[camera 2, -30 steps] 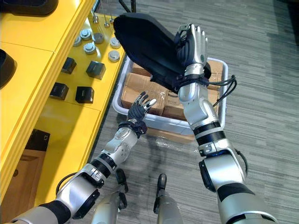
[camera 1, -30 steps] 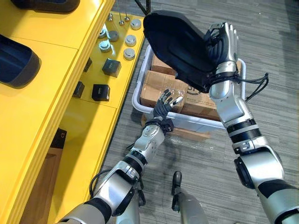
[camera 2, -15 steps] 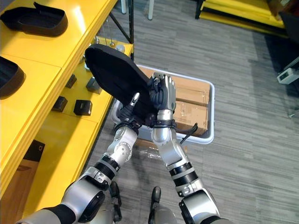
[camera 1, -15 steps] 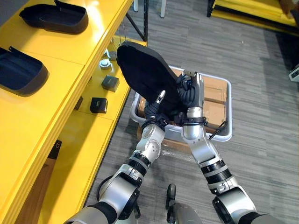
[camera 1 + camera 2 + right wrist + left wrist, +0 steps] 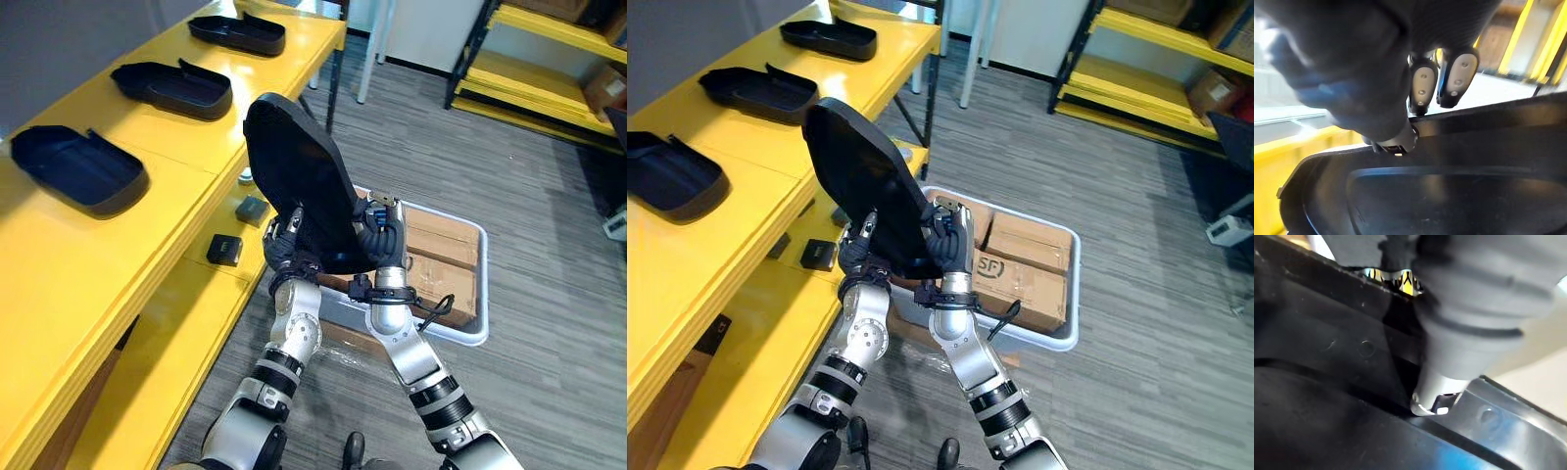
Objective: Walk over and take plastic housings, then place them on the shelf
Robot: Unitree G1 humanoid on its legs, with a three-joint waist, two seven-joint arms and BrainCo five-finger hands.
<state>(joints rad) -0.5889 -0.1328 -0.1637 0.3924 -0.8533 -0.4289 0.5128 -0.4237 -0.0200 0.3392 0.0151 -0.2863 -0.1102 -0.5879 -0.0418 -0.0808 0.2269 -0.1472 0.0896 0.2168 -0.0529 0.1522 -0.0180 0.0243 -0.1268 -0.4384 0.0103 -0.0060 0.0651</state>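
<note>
left hand (image 5: 282, 245) and right hand (image 5: 380, 235) fingers pinch the black plastic housing (image 5: 299, 181) upright by its rim, likely to clear the yellow shelf (image 5: 186, 176).

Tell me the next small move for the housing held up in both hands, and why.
Probably swing the black housing to the robot's left, over the yellow shelf top. The left hand and right hand grip its lower end and hold it upright by the white bin, beside the shelf where other housings lie.
</note>
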